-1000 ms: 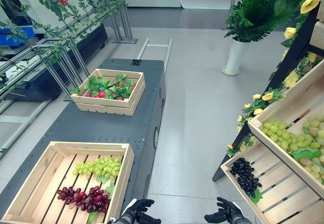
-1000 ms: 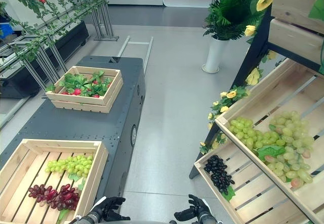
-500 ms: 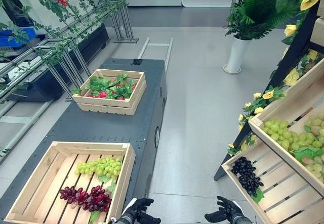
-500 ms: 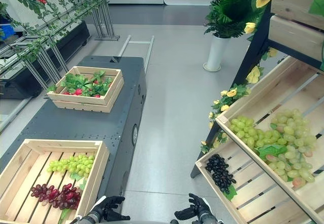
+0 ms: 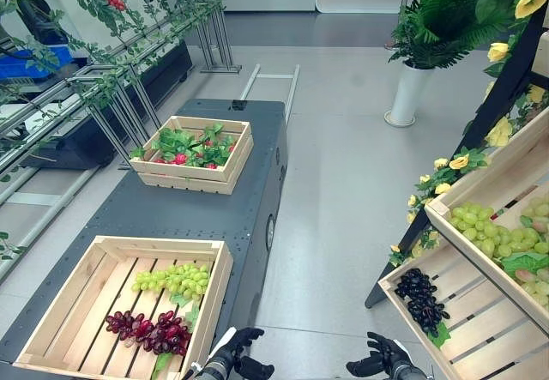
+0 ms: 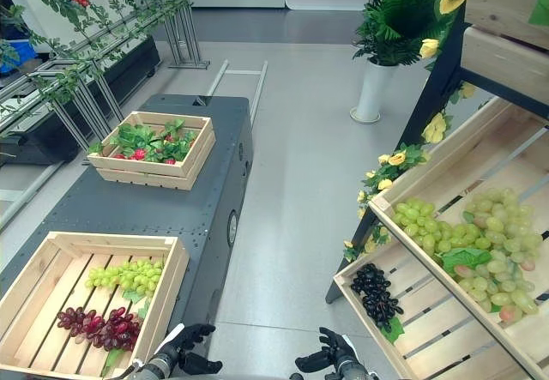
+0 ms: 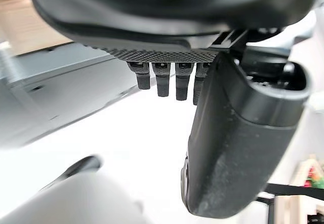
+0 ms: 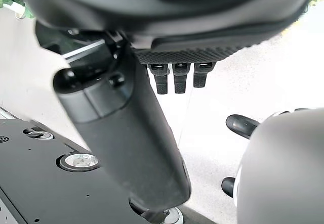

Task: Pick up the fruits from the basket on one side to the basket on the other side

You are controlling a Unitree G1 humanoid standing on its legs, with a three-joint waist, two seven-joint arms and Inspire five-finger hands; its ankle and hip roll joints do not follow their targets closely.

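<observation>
Shelf crates [image 6: 446, 346]: on the right, sloping, with green grapes [image 6: 463, 238] above and a black bunch [image 6: 374, 294] below.
Near crate [image 5: 51, 311]: on the dark platform [image 5: 171, 217] at left, with a green bunch [image 5: 171, 279] and a red bunch [image 5: 146, 330] inside.
Handling: probably light, soft, lumpy clusters; best taken around the body, near the stem, not by single berries.
Left hand [image 5: 238, 356]: low by the near crate, fingers relaxed and loosely spread, empty, touching nothing.
Right hand [image 6: 330, 358]: low beside the shelf, likewise relaxed and empty.

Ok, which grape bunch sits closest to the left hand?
The dark red bunch in the near crate, just to the left of the left hand; the green bunch lies farther back.
</observation>
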